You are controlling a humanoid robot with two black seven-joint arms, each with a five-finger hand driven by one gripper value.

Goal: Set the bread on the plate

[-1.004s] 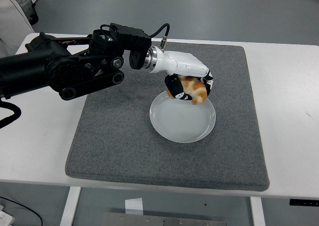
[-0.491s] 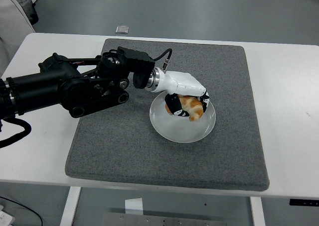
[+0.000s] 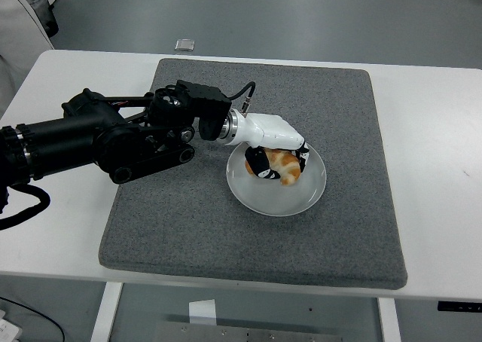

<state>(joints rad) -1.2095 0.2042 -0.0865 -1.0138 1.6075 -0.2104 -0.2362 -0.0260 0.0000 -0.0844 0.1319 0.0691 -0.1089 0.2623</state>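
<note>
Over plate point(image 3: 260, 195) | left hand point(image 3: 276, 152) | fingers curled around bread point(image 3: 285, 164)

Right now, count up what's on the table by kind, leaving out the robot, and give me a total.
Bread: 1, in the left hand, over the plate
Plate: 1, white
Mat: 1, grey
Total: 3

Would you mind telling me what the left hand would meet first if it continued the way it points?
Probably the plate: the left hand, holding the bread, points down-right over it.
</note>
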